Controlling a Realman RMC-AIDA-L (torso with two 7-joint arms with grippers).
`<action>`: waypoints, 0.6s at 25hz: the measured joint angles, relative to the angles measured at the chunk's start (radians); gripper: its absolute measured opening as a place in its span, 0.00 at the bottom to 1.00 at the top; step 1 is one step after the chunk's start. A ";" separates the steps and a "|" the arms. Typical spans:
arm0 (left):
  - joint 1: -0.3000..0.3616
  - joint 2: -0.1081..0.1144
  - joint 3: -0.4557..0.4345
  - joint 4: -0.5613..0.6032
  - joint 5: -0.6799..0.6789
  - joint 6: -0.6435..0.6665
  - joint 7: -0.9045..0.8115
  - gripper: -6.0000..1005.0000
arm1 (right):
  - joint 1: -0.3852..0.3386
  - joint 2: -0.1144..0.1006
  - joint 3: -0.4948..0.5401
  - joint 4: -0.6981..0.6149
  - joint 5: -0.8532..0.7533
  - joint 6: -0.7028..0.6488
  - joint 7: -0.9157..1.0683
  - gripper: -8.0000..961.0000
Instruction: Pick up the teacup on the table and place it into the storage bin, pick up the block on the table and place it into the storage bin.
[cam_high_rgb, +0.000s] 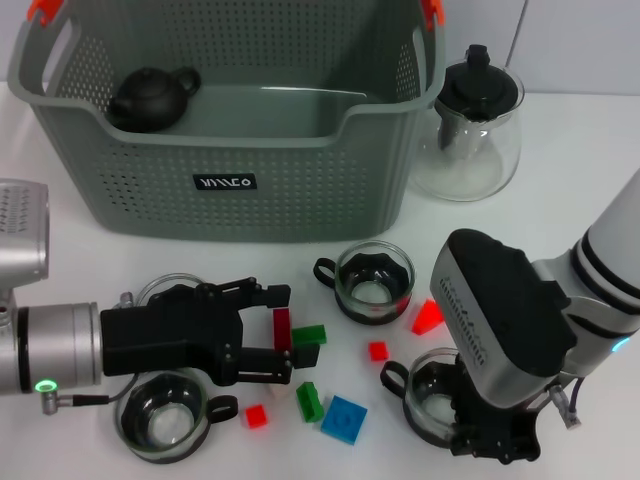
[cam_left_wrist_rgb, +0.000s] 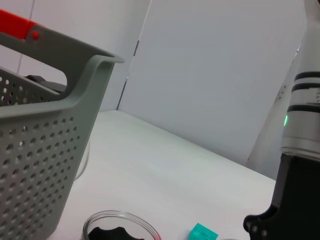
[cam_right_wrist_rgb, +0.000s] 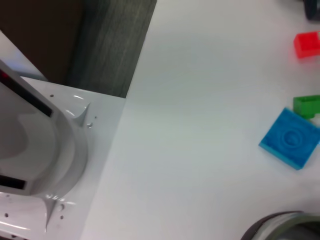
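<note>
Grey-green perforated plastic forms the bin (cam_high_rgb: 240, 150), which stands at the back of the white desk (cam_high_rgb: 560, 180) with a black clay teapot (cam_high_rgb: 152, 98) inside. Beside the bin stands a glass teapot (cam_high_rgb: 470, 125). Before the bin, the left gripper (cam_high_rgb: 272, 338) lies level, its fingers (cam_high_rgb: 265, 295) spread wide above a red block (cam_high_rgb: 282, 328). The right gripper (cam_high_rgb: 495, 440) hangs over a teacup (cam_high_rgb: 428, 392); how its fingers stand cannot be told. Three more teacups, one nearer the bin (cam_high_rgb: 373, 281) and two by the left gripper (cam_high_rgb: 162, 414), sit on the desk. Small blocks lie between them: blue (cam_high_rgb: 343, 418), green (cam_high_rgb: 309, 335).
</note>
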 joint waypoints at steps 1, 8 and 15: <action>0.001 0.000 0.000 0.000 0.000 0.000 0.000 0.92 | -0.005 0.000 0.003 -0.014 0.000 -0.008 0.000 0.09; 0.005 0.005 0.000 0.000 0.005 0.000 0.000 0.92 | -0.024 -0.004 0.100 -0.070 -0.003 -0.061 -0.002 0.08; 0.020 0.019 0.000 0.013 0.007 0.004 0.000 0.92 | -0.043 -0.002 0.324 -0.230 0.025 -0.184 -0.014 0.08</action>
